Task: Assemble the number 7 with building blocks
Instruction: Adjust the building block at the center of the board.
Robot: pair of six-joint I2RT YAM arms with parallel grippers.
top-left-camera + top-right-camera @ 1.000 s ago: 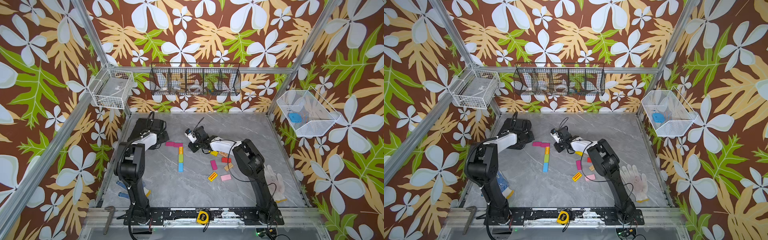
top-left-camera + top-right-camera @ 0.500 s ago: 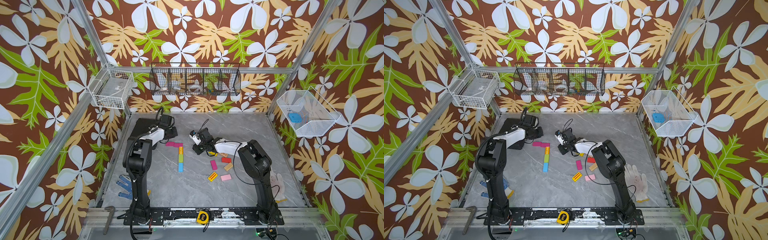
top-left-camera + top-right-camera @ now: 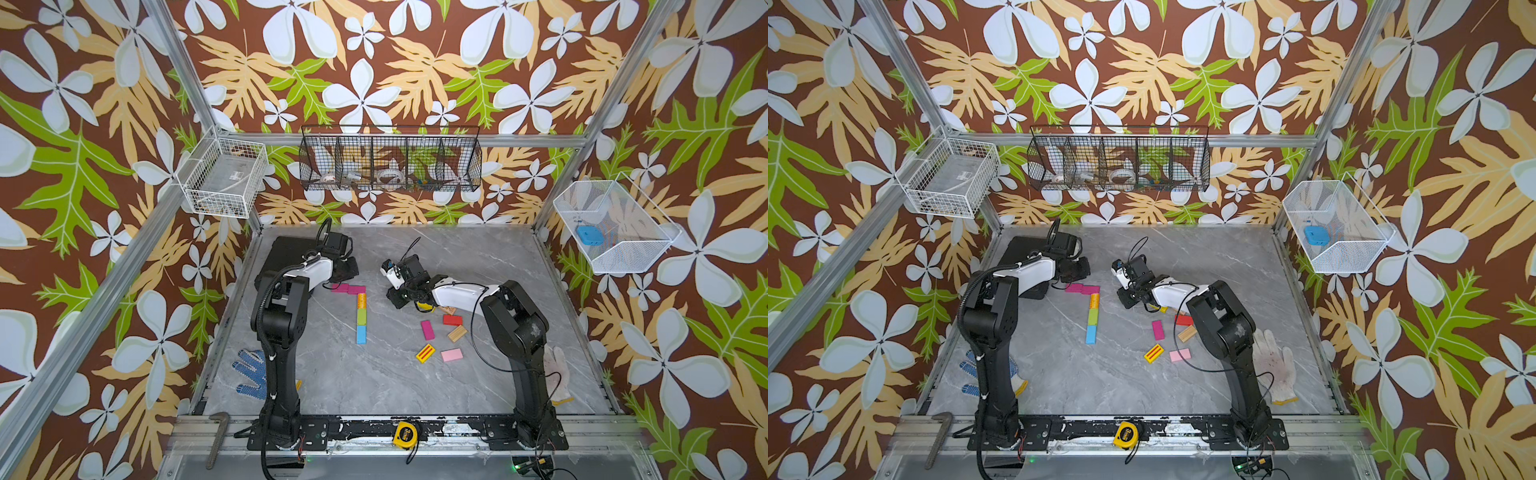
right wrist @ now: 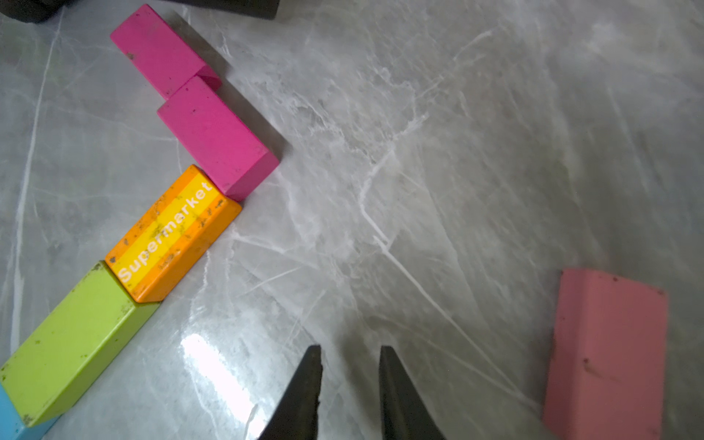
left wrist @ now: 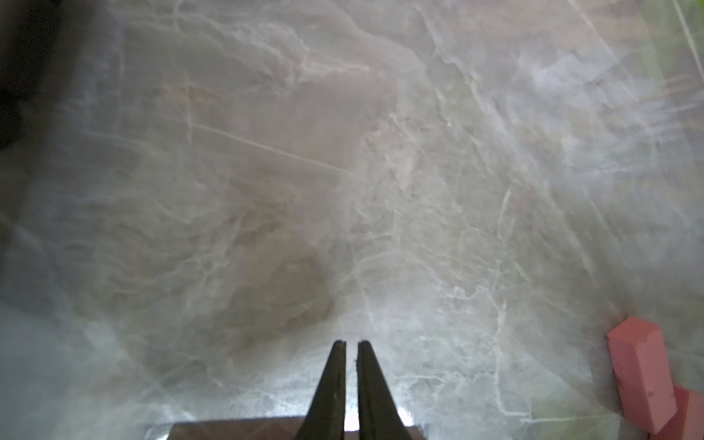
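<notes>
Building blocks (image 3: 361, 318) are butted end to end so a 7 is formed; left pincer (image 5: 351, 343) is nearly closed, right pincer (image 4: 350, 349) slightly parted, both empty.

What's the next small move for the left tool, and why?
Probably nudge the end magenta block sideways into line with its magenta neighbour. With the orange-green-blue stem they already read as a 7, but they sit staggered, and the shut, empty left tool is close beside them.
</notes>
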